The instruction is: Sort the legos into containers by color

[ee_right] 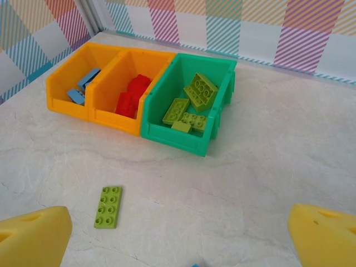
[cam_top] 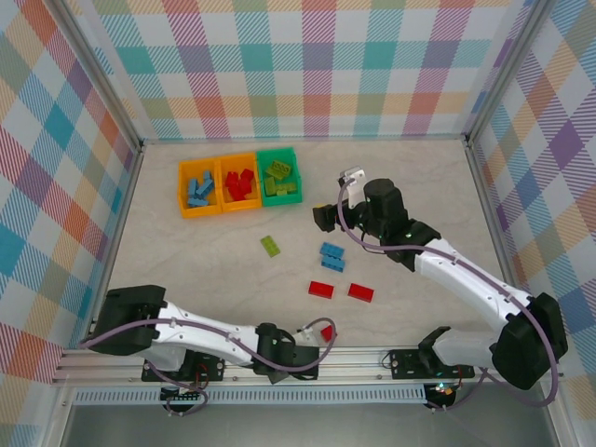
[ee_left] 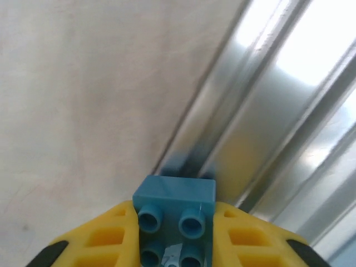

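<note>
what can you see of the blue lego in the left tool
The blue lego is a small glossy plastic brick, teal-blue, with four round studs showing in a two-by-two block facing the wrist camera. It sits clamped between the left tool's yellow fingers, which press its two sides, near the table's metal edge rail.

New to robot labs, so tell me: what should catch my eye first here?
Three joined bins stand at the back, with blue, red and green bricks sorted inside. Near the front rail, the left tool grips a blue brick; a lime brick lies loose before the bins.
</note>
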You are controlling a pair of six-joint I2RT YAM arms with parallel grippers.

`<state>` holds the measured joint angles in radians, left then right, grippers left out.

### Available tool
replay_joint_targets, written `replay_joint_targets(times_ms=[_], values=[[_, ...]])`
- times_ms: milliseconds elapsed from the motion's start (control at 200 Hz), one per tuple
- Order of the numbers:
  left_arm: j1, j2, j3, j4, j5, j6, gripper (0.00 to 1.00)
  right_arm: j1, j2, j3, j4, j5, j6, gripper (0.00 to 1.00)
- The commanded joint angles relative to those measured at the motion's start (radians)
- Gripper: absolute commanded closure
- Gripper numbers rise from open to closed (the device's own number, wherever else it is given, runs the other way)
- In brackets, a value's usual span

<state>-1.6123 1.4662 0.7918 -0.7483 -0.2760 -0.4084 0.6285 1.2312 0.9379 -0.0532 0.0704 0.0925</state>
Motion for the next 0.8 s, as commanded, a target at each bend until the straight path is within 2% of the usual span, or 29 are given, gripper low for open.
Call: replay_joint_targets(times_ms=[0,105,150,235,320,435,510,610,675,800], values=[[0.072,-0.101,-0.031,-0.062,-0.069,-0.067,0.78,-0.003,-0.017,-0.025,0.026,0.008,0.001,0.0],[0.173,-0.19,-0.037,-0.067,-0.082,-0.097,0.8,-0.003,-0.024,-0.031,0.029,0.012,0.006,0.0],[0.207,-0.229,-0.035,-0.068,-0.128,-0.104,0.83,-0.003,-0.025,-0.031,0.029,0.014,0.006,0.0],[0.275,-0.325,-0.063,0.025,-0.18,-0.084,0.87,-0.003,-0.026,-0.028,0.023,0.018,0.007,0.0],[0.412,-0.421,-0.104,0.133,-0.178,-0.087,0.87,-0.003,-0.027,-0.022,0.013,0.019,0.01,0.0],[0.602,-0.508,-0.116,0.196,-0.209,-0.07,0.87,-0.003,-0.035,-0.014,-0.004,0.016,0.025,0.0],[0.761,-0.536,-0.102,0.245,-0.205,-0.023,0.87,-0.003,-0.036,-0.007,-0.018,0.009,0.05,0.0],[1.005,-0.512,-0.067,0.369,-0.095,0.038,0.87,-0.003,-0.035,-0.005,-0.028,-0.029,0.09,0.0],[1.159,-0.436,-0.017,0.44,-0.043,0.064,0.87,-0.003,-0.039,-0.012,-0.029,-0.049,0.113,0.0],[1.341,-0.213,0.121,0.559,-0.029,0.103,0.86,-0.003,-0.047,-0.032,-0.038,-0.062,0.142,0.0]])
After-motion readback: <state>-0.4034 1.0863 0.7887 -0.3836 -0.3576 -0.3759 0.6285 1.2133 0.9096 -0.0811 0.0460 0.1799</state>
